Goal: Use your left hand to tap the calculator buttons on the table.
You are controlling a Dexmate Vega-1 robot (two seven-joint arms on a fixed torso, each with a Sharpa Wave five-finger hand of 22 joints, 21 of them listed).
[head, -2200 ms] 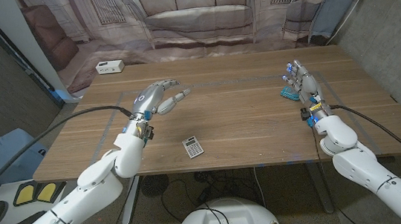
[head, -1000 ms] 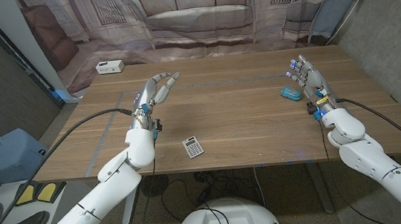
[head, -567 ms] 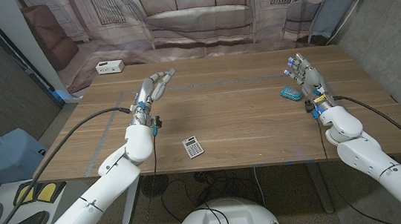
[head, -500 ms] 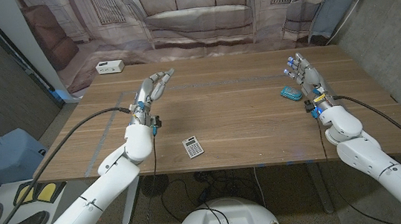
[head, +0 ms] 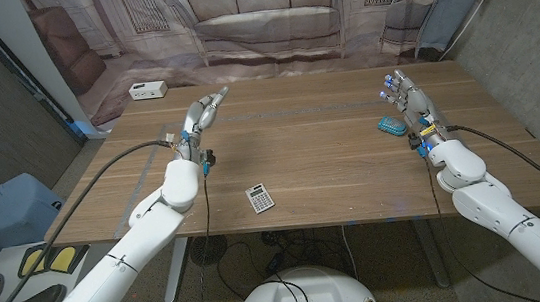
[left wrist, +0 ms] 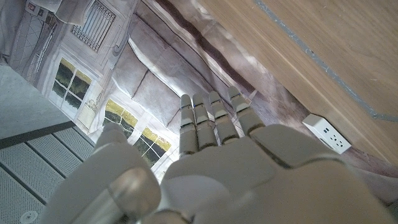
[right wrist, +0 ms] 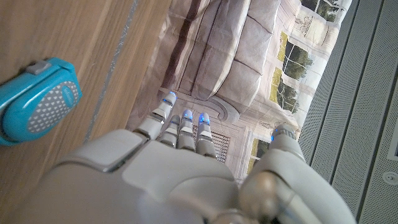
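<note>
A small white calculator (head: 260, 197) lies near the table's front edge, a little left of the middle. My left hand (head: 202, 115) is raised over the table's left part, well behind the calculator, its fingers straight and pointing away; it holds nothing. The left wrist view looks along the palm side of the left hand (left wrist: 211, 162), fingers together and extended. My right hand (head: 407, 102) is held level at the table's right part with its fingers apart, holding nothing. The right wrist view shows the right hand (right wrist: 174, 168) from the palm side, fingers extended.
A turquoise oval object (head: 392, 126) lies on the table just beside my right hand, seen again as the turquoise object (right wrist: 37, 99) in the right wrist view. A white power strip (head: 147, 89) sits on the table at the far left corner, also the power strip (left wrist: 328, 134).
My left hand has turned from reaching toward the table's middle to pointing away, further left. The right hand has shifted slightly forward. The calculator has stayed put.
</note>
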